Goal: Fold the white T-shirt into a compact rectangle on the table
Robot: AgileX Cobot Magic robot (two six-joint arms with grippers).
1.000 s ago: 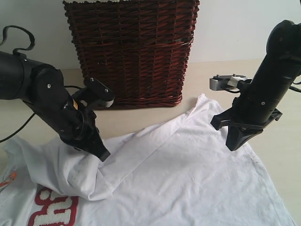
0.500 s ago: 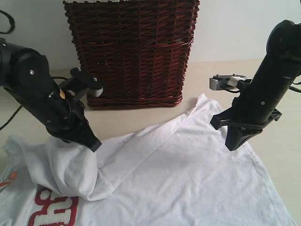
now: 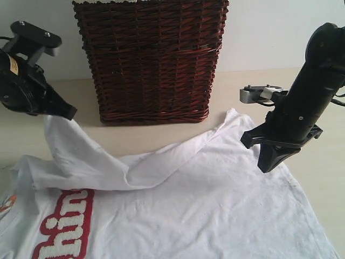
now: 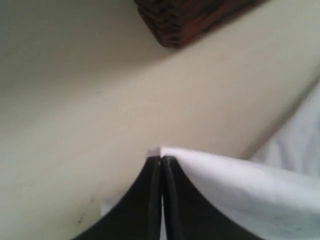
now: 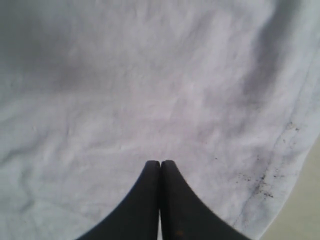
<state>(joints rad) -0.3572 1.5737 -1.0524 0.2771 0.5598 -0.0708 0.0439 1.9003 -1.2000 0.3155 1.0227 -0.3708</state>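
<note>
In the exterior view, my left gripper point(image 3: 68, 113) is clenched on a corner of the white T-shirt point(image 3: 215, 205) and holds it raised just beside the dark wicker basket point(image 3: 151, 59). The cloth hangs from it in a slanting ridge down to the table point(image 3: 232, 86). The rest of the shirt lies spread on the tabletop, and its red lettering point(image 3: 62, 226) shows near the front edge on my left. My right gripper point(image 3: 268, 163) hangs over the shirt's other side with its jaws closed on nothing. In the left wrist view, the left gripper point(image 4: 161, 160) pinches only a thin lip of fabric at its very tips, so I judge this hold weak. A quick swing or a drag against the shirt's weight could pull the corner free. Carrying it toward the basket could also snag it on the weave. In the right wrist view, the right gripper point(image 5: 160, 164) sits closed above flat cloth, near a hem point(image 5: 280, 150) marked with dark specks point(image 5: 260, 182). I cannot tell whether it is pressing on the shirt. If it isn't, the whole garment may slide rather than crease when I fold.
</note>
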